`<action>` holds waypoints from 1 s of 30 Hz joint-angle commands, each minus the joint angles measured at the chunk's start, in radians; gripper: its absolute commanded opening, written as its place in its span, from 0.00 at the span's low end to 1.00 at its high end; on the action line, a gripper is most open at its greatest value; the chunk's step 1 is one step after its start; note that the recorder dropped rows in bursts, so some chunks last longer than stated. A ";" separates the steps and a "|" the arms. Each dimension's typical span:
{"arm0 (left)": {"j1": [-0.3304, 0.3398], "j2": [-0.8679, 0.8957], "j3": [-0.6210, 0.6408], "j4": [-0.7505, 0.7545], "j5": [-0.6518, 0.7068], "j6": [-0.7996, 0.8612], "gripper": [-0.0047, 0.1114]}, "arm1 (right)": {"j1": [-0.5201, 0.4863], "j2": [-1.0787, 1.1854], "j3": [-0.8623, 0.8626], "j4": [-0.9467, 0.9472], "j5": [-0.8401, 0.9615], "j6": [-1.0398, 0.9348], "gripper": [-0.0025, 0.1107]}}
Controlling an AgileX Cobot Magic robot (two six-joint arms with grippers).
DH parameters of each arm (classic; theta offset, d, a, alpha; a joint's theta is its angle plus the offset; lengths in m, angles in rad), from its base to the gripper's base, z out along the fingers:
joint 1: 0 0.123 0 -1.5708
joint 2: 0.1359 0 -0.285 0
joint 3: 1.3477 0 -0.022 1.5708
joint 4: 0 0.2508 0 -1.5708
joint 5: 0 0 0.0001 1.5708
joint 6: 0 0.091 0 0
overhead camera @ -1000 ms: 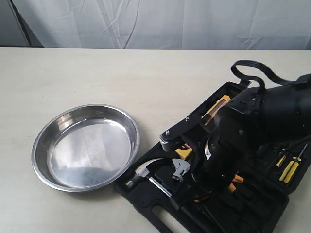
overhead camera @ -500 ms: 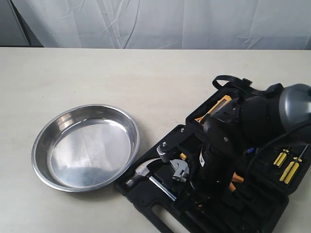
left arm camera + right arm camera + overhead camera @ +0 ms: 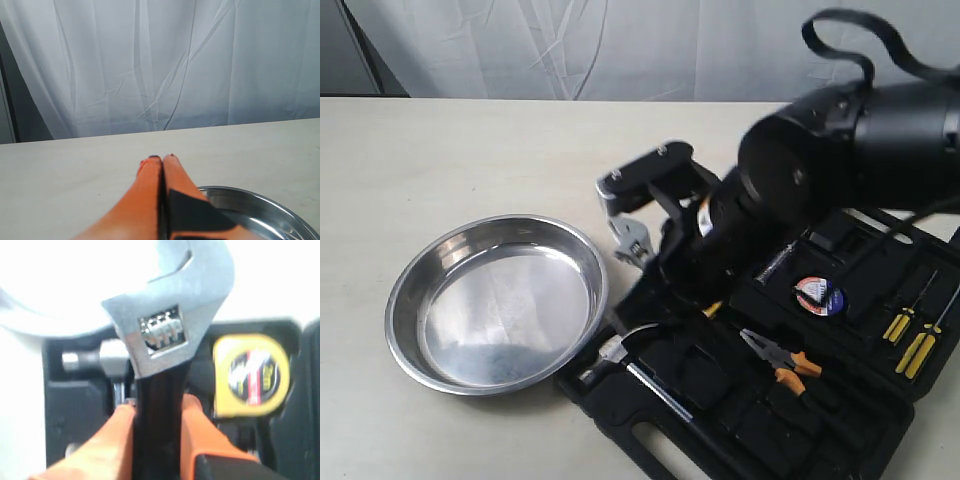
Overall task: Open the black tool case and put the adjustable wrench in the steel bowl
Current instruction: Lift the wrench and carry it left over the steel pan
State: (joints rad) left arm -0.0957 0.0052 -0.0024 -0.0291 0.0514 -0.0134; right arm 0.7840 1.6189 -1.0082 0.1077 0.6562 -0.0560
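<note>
The black tool case (image 3: 650, 445) lies open on the right of the table, its tray of tools showing. My right gripper (image 3: 157, 412) is shut on the black handle of the adjustable wrench (image 3: 170, 315). It holds the wrench in the air, the silver head (image 3: 631, 242) hanging just beyond the steel bowl's right rim. The steel bowl (image 3: 498, 303) sits on the table left of the case, nothing in it. My left gripper (image 3: 161, 160) is shut on nothing, hovering by the steel bowl's rim (image 3: 260, 200); the exterior view does not show it.
Still in the case are a claw hammer (image 3: 620, 355), orange-handled pliers (image 3: 778, 357), yellow screwdrivers (image 3: 915, 335) and a yellow tape measure (image 3: 250, 375). The bulky right arm (image 3: 800, 180) hangs over the case's back half. A white curtain closes the far side.
The right arm has risen out of the case and swung left toward the bowl, lifting the wrench from its slot. The bowl and the case have not moved.
</note>
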 commanded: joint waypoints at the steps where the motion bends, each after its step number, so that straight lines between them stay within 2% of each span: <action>1: -0.006 -0.005 0.002 -0.008 -0.001 -0.003 0.04 | -0.004 0.135 -0.222 0.060 -0.012 -0.146 0.01; 6: -0.006 -0.005 0.002 -0.008 -0.001 -0.003 0.04 | -0.004 0.347 -0.480 0.232 0.048 -0.344 0.01; 12: -0.006 -0.005 0.002 -0.008 -0.001 -0.003 0.04 | 0.000 0.524 -0.675 0.309 0.127 -0.427 0.01; 27: -0.006 -0.005 0.002 -0.008 0.001 -0.003 0.04 | 0.021 0.709 -0.772 0.320 0.103 -0.439 0.02; 30: -0.006 -0.005 0.002 -0.008 0.001 -0.003 0.04 | 0.026 0.716 -0.772 0.320 0.096 -0.439 0.09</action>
State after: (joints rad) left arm -0.0957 0.0052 -0.0024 -0.0291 0.0514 -0.0134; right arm 0.8036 2.3257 -1.7708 0.4234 0.7772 -0.4855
